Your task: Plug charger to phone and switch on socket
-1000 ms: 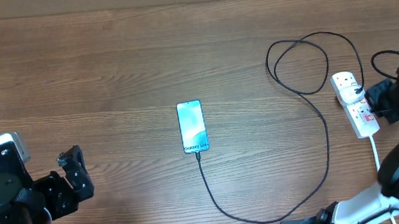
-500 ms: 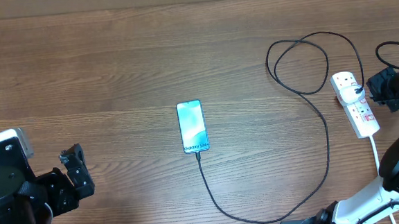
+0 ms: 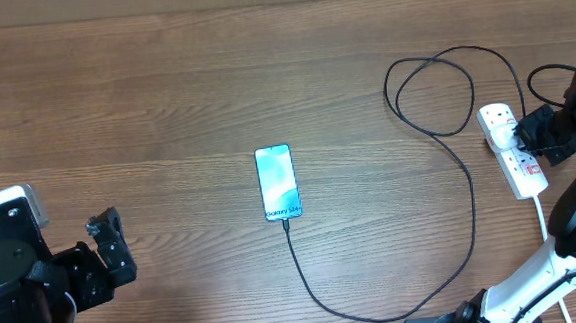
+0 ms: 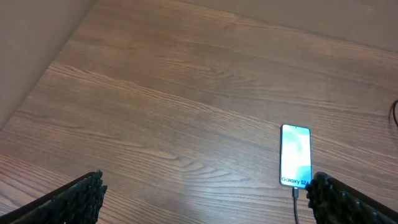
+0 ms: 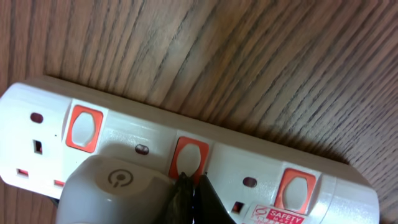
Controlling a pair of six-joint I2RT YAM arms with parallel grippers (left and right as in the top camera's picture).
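The phone (image 3: 277,182) lies mid-table with its cyan screen up; it also shows in the left wrist view (image 4: 295,155). The black charger cable (image 3: 471,200) runs from the phone's near end in a long loop to the socket. Its connector tip (image 4: 296,193) sits at the phone's port. The socket (image 3: 512,152) is a white strip at the right. In the right wrist view its middle red switch (image 5: 189,157) is right at the tips of my shut right gripper (image 5: 193,185), beside a white plug (image 5: 118,186). My left gripper (image 3: 108,251) is open and empty at the near left.
The socket's white cord (image 3: 543,216) runs toward the near right edge. Two more red switches (image 5: 84,127) (image 5: 296,188) sit on either side of the middle one. The table's left edge (image 4: 37,74) shows in the left wrist view.
My right gripper came down a little onto the strip. The left arm stayed still. Phone and cable have not moved.
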